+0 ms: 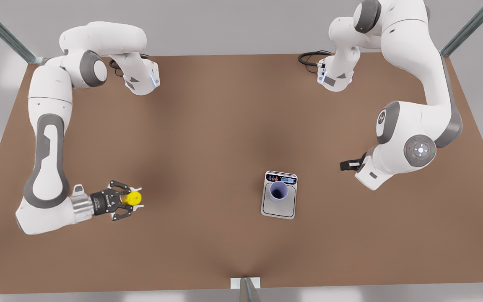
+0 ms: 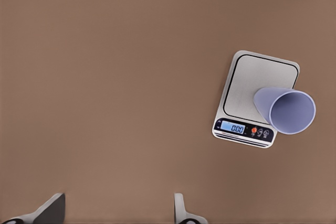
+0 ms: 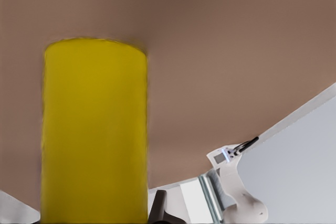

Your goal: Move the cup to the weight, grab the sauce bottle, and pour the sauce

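on the weight [image 1: 278, 209], toward the front view's right of the table [image 1: 208, 126]: the cup [image 1: 279, 191], upright, mouth up, set on the steel plate just beside the dark display strip. placed there, by the look of it, so whatever goes in gets weighed; first step judged done. well apart from it, toward the front view's left: the sauce bottle [image 1: 133, 198], yellow, between the fingers of the right gripper [image 1: 134, 198]. pinched across the cylinder, one finger on each side, pressed in on the body as far as the front view shows. held at the side rather than from above, presumably to leave the nozzle free and to allow a tilt over the cup later. cannot tell whether lifted off the table or resting on it. right arm folded low, forearm along the table's near-left edge, wrist roughly level, reaching sideways toward the middle. left gripper [image 2: 118, 211] high above bare table, fingers spread wide and holding nothing, looking straight down with weight and cup off to one side. left arm bent back and waiting, clear of the path between bottle and cup.
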